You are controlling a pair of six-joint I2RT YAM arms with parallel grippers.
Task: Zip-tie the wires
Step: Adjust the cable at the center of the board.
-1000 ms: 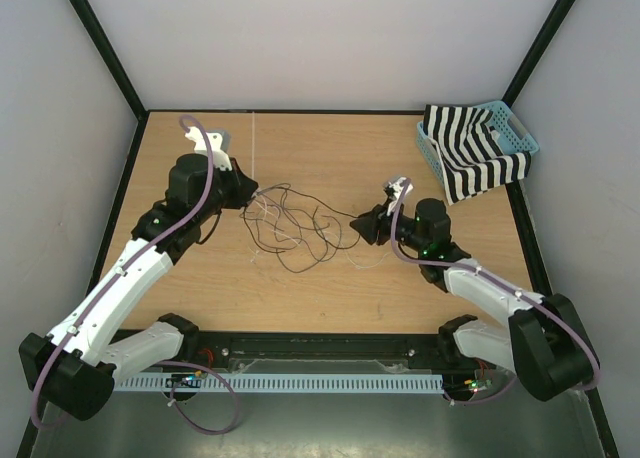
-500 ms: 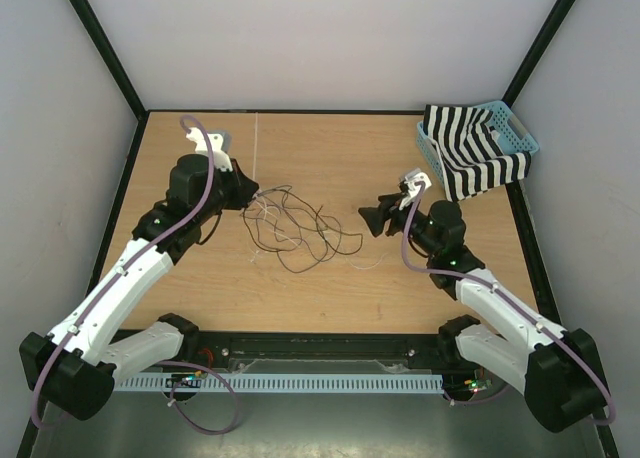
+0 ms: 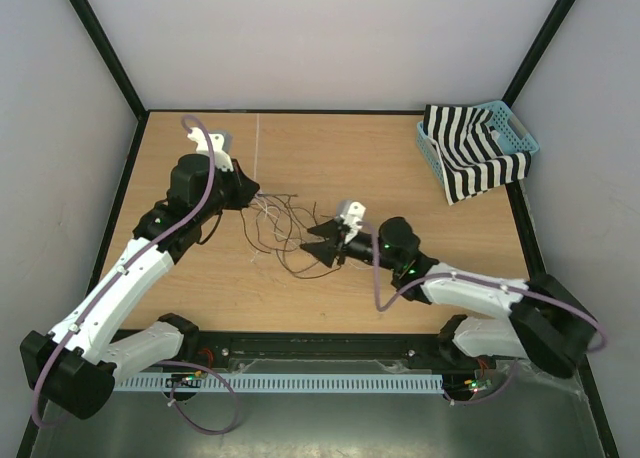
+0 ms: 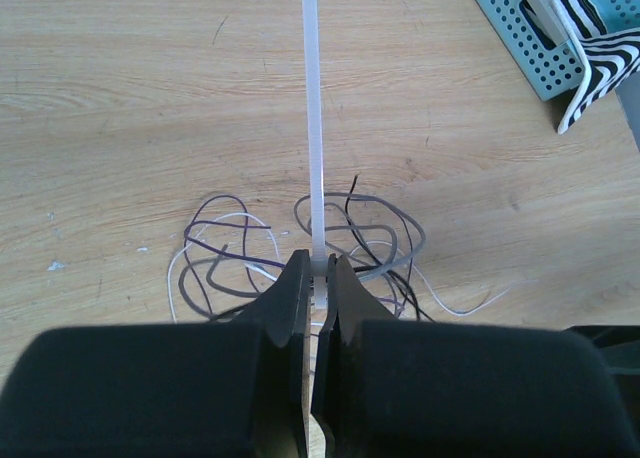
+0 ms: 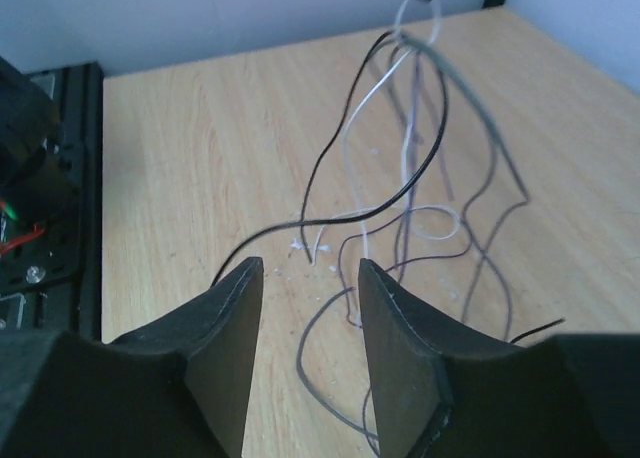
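Swung in from the right half of the frame, the right arm now reaches to the middle of the counter [image 3: 400, 158], while the left arm has stayed where it was.

At upper left in the overhead view, the left pincer [image 3: 255, 191] is clenched on the zip tie [image 3: 257, 148], which there is only a faint pale line running toward the back edge. The left wrist view makes it plain: the two dark fingers of the left pincer [image 4: 315, 263] are pressed together on the near end of the zip tie [image 4: 311, 118], a flat, straight, translucent white strip running up out of the frame.

The wires [image 3: 285, 233] hang in a loose tangle at the centre. Overhead they look mostly dark; the left wrist view shows the wires [image 4: 370, 223] as thin grey, black, white and purple loops over pale wood grain.

Right of the tangle, the right pincer [image 3: 318, 240] points at it. Its own camera shows the right pincer [image 5: 310, 273] released, the matte black jaws apart, nothing between them, with the wires [image 5: 420, 148] arching upward just beyond.

At upper right, a perforated blue plastic basket [image 3: 516, 125] holds a black-and-white striped cloth [image 3: 470, 163].
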